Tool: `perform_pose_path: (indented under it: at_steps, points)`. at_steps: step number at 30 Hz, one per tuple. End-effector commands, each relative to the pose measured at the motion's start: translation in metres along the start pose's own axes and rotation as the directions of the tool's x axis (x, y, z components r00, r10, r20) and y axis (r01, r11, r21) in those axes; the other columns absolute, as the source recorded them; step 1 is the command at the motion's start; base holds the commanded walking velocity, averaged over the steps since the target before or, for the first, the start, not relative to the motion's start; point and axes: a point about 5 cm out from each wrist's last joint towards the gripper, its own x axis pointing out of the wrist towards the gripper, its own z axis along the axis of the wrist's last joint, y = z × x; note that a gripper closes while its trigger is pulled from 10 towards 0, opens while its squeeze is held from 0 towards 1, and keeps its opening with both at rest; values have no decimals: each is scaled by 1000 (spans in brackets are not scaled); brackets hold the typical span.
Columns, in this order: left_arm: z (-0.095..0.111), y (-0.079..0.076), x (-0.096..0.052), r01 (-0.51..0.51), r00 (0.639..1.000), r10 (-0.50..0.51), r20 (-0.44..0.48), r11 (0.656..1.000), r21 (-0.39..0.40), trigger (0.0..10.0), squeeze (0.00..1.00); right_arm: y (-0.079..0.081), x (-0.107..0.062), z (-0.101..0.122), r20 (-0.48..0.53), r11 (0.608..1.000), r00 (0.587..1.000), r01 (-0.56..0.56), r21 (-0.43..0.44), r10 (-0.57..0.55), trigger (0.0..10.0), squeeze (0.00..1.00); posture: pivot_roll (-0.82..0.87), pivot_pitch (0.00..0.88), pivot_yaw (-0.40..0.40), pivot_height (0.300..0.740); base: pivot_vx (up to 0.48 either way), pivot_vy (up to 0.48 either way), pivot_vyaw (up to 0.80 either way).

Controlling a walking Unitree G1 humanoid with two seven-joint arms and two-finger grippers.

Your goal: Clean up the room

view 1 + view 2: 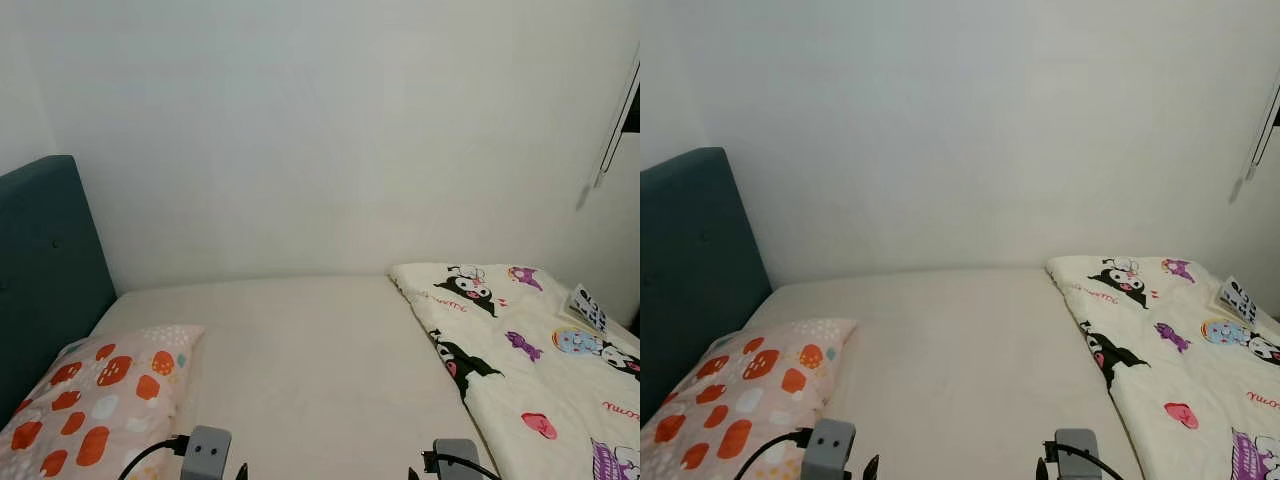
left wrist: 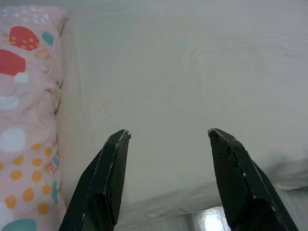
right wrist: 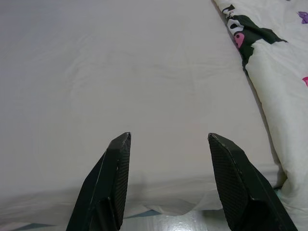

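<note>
Both the left gripper (image 2: 168, 137) and right gripper (image 3: 168, 139) hover wide apart over the bare mattress sheet (image 1: 310, 370). The cartoon-print quilt (image 1: 530, 370), bunched toward the bed's right side, looks soft and light; its near edge seems the best hold.

Cartoon-print quilt (image 1: 530, 370) bunched on bed's right side

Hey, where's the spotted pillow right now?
The spotted pillow lies on the robot's left at the head of the bed, against the teal headboard, with bare sheet between it and the cartoon quilt.
</note>
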Motion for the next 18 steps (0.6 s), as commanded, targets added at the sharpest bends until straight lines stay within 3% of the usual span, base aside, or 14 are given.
perform_pose_path:
  at_steps: [1,18]
  points:
    - [-1,-1,-2,3,1000,-3,-6,1000,2,10000,0,1,-3,-3,-20,1000,1000,-9,5,9,10000,0,-19,89,-25,740,0,-442,0]
    - [-2,-1,-4,5,1000,-5,-8,1000,3,10000,0,-1,-5,-6,-30,1000,999,-13,6,13,10000,0,-21,84,-32,740,0,-452,0]
